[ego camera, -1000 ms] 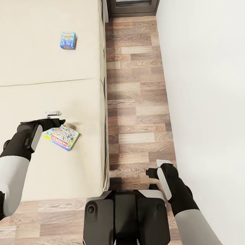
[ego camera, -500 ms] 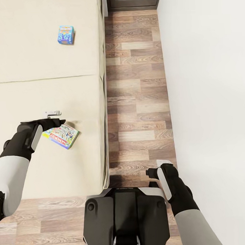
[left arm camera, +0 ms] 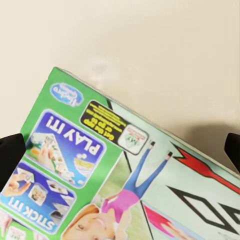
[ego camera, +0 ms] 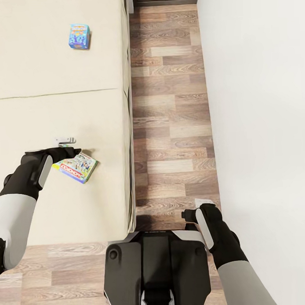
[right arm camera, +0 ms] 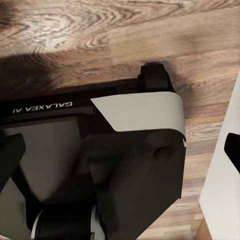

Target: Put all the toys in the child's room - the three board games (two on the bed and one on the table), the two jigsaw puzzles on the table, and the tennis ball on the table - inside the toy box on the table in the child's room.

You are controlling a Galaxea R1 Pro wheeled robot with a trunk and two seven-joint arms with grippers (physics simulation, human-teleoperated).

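Two board games lie on the beige bed (ego camera: pixel 45 112). The blue one (ego camera: pixel 79 36) sits far up the mattress. The green, red and yellow one (ego camera: pixel 77 167) lies near the bed's right edge, and fills much of the left wrist view (left arm camera: pixel 125 185). My left gripper (ego camera: pixel 69 146) hangs open right over that box's far-left corner, with its black fingertips (left arm camera: pixel 10 156) wide apart on either side. My right gripper (ego camera: pixel 195 208) is open over the floor beside my base, holding nothing.
A strip of wood-plank floor (ego camera: pixel 168 103) runs between the bed's right edge and a white wall (ego camera: pixel 256 100). My dark base (ego camera: pixel 152 267) stands at the bed's foot corner, and it also shows in the right wrist view (right arm camera: pixel 125 165).
The whole view has shifted: bed, floor and both boxes have slid up the picture while both arms keep their pose. The green box now lies closer under my left gripper.
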